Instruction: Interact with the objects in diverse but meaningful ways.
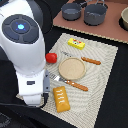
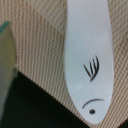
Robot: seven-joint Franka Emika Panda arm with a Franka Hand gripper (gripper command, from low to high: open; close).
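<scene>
Arm fills the exterior view's left, hanging low over the woven placemat; gripper itself hidden behind the arm body there, and no fingers show in the wrist view, so whether it is open or closed cannot be told. Wrist view shows the white fish close beneath the camera, lying flat on the mat weave, black eye and mouth mark at one end, fin strokes mid-body. Fish not visible in the exterior view, presumably under the arm. Taking the tan plate as clock centre in the exterior view: red tomato at 9 o'clock, yellow packet at 12, bread loaf at 7, a wooden-handled utensil at 2, fork at 6. Grey pots sit off the mat, far side. Judgement: fish looks light, rigid, smooth plastic, thin and likely slippery; best pinched across the narrower body, edges between the pads, not the broad flat face.
</scene>
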